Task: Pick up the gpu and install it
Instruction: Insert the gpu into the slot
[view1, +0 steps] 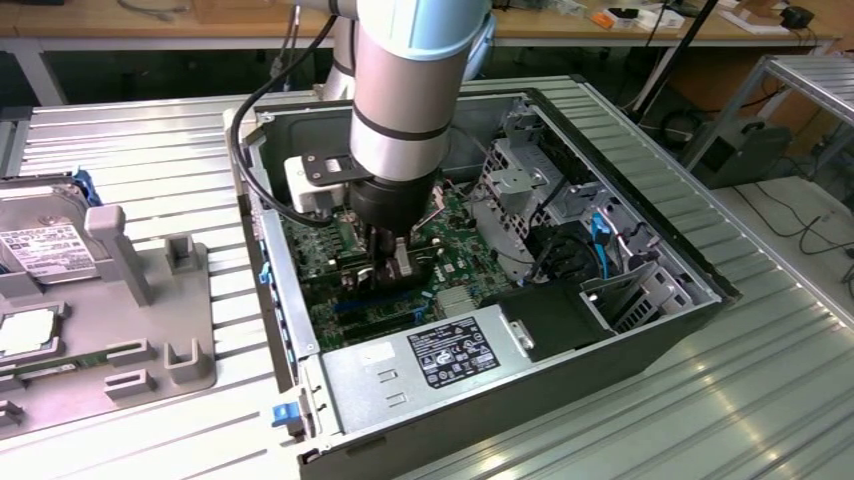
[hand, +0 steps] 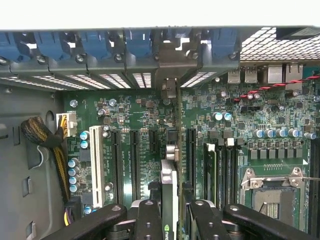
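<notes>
Left of frame – tray (view1: 174, 340) with a drive (view1: 40, 240) on the counter (view1: 147, 140). Centre – fingers (view1: 395, 262) clenched on the gpu (hand: 168, 190), held edge-on over the motherboard (hand: 135, 125) slots inside the case (view1: 641, 200). PSU (view1: 441, 365) at lower centre.

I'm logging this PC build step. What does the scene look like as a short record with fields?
gripper: shut on the gpu, reaching down inside the open computer case
gpu: held edge-on, upright over the motherboard's expansion slots
motherboard: green, with an empty CPU socket
power supply: at the case's near end
tray: grey holder at the exterior view's left, carrying a hard drive
</notes>
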